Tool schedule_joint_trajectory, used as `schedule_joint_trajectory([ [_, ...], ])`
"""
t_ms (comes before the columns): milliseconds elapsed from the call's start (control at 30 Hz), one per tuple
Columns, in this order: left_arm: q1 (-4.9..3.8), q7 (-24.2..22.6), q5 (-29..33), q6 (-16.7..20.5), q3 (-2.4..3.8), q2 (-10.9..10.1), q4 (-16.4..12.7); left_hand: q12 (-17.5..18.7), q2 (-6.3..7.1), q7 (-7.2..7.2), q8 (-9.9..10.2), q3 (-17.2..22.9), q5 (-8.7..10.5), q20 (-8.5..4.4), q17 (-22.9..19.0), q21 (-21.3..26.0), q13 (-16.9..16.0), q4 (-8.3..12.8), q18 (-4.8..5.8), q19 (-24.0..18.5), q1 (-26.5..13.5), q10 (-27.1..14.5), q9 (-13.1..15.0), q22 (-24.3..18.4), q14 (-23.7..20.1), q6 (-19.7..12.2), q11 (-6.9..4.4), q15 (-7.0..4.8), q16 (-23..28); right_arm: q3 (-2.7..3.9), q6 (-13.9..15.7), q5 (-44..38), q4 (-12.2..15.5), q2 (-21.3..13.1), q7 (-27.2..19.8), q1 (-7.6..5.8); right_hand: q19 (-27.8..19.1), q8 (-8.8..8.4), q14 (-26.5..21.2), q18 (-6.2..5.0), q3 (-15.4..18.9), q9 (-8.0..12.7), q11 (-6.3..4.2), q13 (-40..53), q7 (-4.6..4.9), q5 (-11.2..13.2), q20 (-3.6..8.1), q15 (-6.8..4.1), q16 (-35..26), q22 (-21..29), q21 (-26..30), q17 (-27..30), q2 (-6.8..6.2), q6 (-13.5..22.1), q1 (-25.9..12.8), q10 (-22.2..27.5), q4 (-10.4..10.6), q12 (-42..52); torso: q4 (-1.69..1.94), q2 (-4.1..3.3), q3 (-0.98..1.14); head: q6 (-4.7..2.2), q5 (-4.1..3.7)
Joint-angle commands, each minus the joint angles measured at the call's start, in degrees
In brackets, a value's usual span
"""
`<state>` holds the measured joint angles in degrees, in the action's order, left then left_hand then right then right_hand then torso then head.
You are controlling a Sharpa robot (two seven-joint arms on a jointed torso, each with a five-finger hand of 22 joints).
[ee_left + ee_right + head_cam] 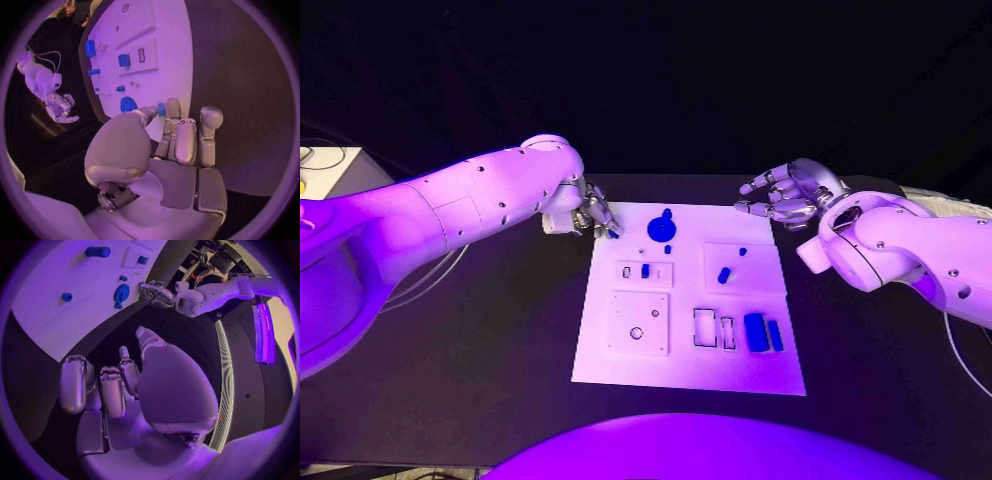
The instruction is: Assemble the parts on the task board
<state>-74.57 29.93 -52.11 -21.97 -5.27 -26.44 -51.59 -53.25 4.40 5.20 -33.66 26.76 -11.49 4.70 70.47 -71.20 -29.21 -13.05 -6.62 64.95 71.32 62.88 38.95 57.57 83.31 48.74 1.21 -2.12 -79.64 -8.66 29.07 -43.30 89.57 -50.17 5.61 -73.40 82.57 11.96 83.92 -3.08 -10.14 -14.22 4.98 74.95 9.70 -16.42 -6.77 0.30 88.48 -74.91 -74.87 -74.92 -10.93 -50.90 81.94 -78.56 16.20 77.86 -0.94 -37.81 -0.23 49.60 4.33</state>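
The white task board lies in the middle of the black table. My left hand hovers at the board's far left corner and pinches a small blue part between thumb and finger. A round blue part lies just right of that hand. Small blue pieces stand mid-board, and two blue bars lie at its right side. My right hand hangs beyond the board's far right corner, its fingers apart and holding nothing.
A square plate with holes and two narrow slots sit in the board's near half. A pale box stands at the table's far left. Black table surface runs wide on both sides of the board.
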Motion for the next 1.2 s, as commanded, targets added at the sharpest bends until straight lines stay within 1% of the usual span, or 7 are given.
schedule_joint_trajectory([
  [33,0.04,-1.0,4.7,2.9,0.09,-0.6,-0.8,0.4,-0.92,-0.39,-2.3,5.8,0.58,-0.59,-0.1,-0.6,0.5,3.4,-0.67,0.5,3.3,0.4,2.0,0.5,0.0,-0.4,-0.7,-0.66,-0.4,0.02,-0.4,-0.5,0.0,0.0,-0.5,0.01,-0.3,0.27,4.9,-0.55,-0.1,0.1,0.0,3.3,0.09,-0.1,0.09,0.44,-0.3,-5.6,0.4,-11.4,0.18,0.3,-0.5,0.3,0.2,-0.2,0.0,-0.01,0.01,0.17,-0.16],
  [200,0.03,-1.2,6.0,4.4,0.3,-1.6,-1.9,-0.2,0.25,-0.53,-5.2,12.7,0.73,-0.81,-0.2,-1.1,0.6,5.8,-0.6,0.6,1.0,1.0,4.4,1.2,0.0,-1.6,-0.89,-0.71,-0.4,0.02,-0.5,-0.5,0.0,0.0,-0.4,0.01,-0.3,0.27,4.9,-0.55,-0.1,0.1,0.0,3.3,0.09,-0.1,0.09,0.44,-0.3,-5.6,0.4,-11.4,0.18,0.3,-0.5,0.3,0.2,-0.2,0.05,0.03,0.04,0.18,-0.22],
  [500,-0.01,-0.9,6.5,5.5,0.48,-4.0,-5.9,-1.9,2.01,-1.08,-8.1,19.7,0.49,-1.28,1.8,-3.4,0.5,9.6,0.0,3.1,-3.6,2.5,5.7,4.4,1.2,-1.3,-1.32,-1.21,-1.8,0.02,-0.8,-0.5,-0.1,-0.1,-0.3,0.02,-0.3,0.27,4.9,-0.55,-0.1,0.1,0.0,3.3,0.09,-0.1,0.09,0.44,-0.3,-5.6,0.4,-11.4,0.18,0.3,-0.5,0.3,0.2,-0.2,0.12,0.09,0.07,0.21,-0.22],
  [600,-0.02,-0.7,6.3,5.7,0.5,-5.2,-8.2,-4.1,2.57,-1.82,-9.5,21.8,0.34,-1.78,3.8,-4.7,-2.1,10.7,0.44,4.8,-6.5,5.1,5.7,6.5,2.3,-0.2,-2.04,-1.82,-3.0,0.01,-0.8,-0.5,-0.2,-0.1,-0.3,0.02,-0.3,0.27,4.9,-0.55,-0.1,0.1,0.0,3.3,0.09,-0.1,0.09,0.44,-0.3,-5.6,0.4,-11.4,0.18,0.3,-0.5,0.3,0.2,-0.2,0.13,0.13,0.12,0.22,-0.17],
  [633,-0.02,-0.7,6.1,5.9,0.5,-5.6,-9.0,-4.4,2.71,-2.01,-9.8,22.3,0.28,-1.91,10.9,-4.9,-2.4,11.1,0.48,5.0,-7.1,5.6,5.7,6.7,4.4,0.1,-2.18,-1.96,-6.5,0.01,-0.8,-0.5,-0.2,-0.1,-0.3,0.02,-0.3,0.27,4.9,-0.55,-0.1,0.1,0.0,3.3,0.09,-0.1,0.09,0.44,-0.3,-5.6,0.4,-11.4,0.18,0.3,-0.5,0.3,0.2,-0.2,0.11,0.13,0.12,0.24,-0.12],
  [700,-0.02,-0.7,5.7,6.5,0.49,-6.3,-10.5,-5.1,2.85,-2.28,-10.3,23.1,0.21,-2.13,12.2,-5.5,-3.4,11.7,0.71,5.9,-8.3,6.7,5.6,7.7,4.8,0.5,-2.44,-2.16,-7.2,0.01,-0.9,-0.5,-0.2,-0.1,-0.3,0.02,-0.4,0.33,4.9,-0.57,-0.2,0.1,-0.01,3.3,0.08,-0.2,0.1,0.42,-0.3,-5.5,0.5,-11.4,0.16,0.4,-0.6,0.3,0.2,-0.2,0.11,0.13,0.1,0.21,-0.06],
  [1200,0.64,-0.5,-1.8,12.9,-0.11,-10.5,-21.1,-7.1,3.55,-3.07,-11.7,27.3,-0.67,-2.76,13.2,-7.6,-6.3,14.6,1.47,8.8,-11.7,9.8,5.0,11.1,5.1,2.0,-3.23,-2.87,-7.7,-0.05,-1.2,-0.5,-0.3,-0.4,-0.2,0.05,-0.4,0.33,4.9,-0.57,-0.2,0.1,-0.01,3.3,0.08,-0.2,0.1,0.42,-0.3,-5.5,0.5,-11.4,0.16,0.4,-0.6,0.3,0.2,-0.2,0.2,0.18,0.02,0.4,0.3],
])
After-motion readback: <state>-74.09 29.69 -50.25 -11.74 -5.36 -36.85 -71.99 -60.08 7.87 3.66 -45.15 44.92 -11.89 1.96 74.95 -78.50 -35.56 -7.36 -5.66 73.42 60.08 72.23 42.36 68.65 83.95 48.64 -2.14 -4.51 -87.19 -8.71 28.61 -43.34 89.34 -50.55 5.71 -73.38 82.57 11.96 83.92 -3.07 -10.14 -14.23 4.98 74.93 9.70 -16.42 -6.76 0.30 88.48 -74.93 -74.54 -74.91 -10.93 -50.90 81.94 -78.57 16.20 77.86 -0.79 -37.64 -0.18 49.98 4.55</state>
